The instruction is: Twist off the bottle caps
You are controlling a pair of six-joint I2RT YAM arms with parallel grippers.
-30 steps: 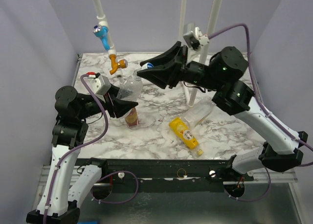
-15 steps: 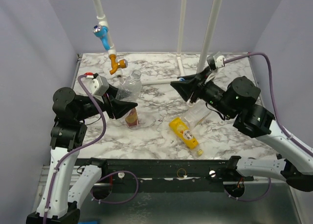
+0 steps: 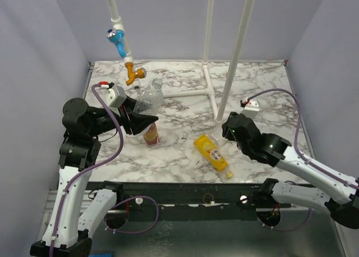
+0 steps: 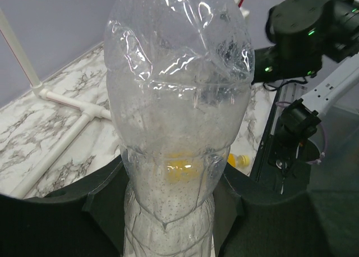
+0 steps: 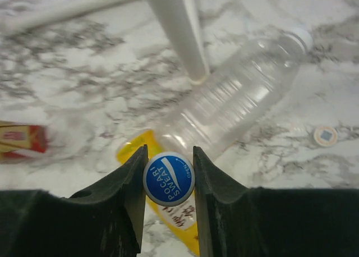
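The left gripper (image 4: 168,203) is clenched on the wide clear bottle (image 4: 179,100) over the bench's left side, while the right gripper (image 5: 169,159) pinches a blue cap (image 5: 169,178) above the yellow bottle (image 3: 212,151) near the front edge.

We note soft, even overhead light, faint shadows on the table (image 3: 263,83), glare streaks across the bottle (image 4: 179,72), cap (image 5: 169,178) sharp, table behind it blurred.

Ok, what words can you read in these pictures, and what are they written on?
"POCARI SWEAT": on the blue-and-white cap held in the right gripper.
On the yellow bottle: red print on its label, too blurred to read.
On the brown bottle: a red label, too blurred to read.
On the loose cap: a blue mark, too small to read.
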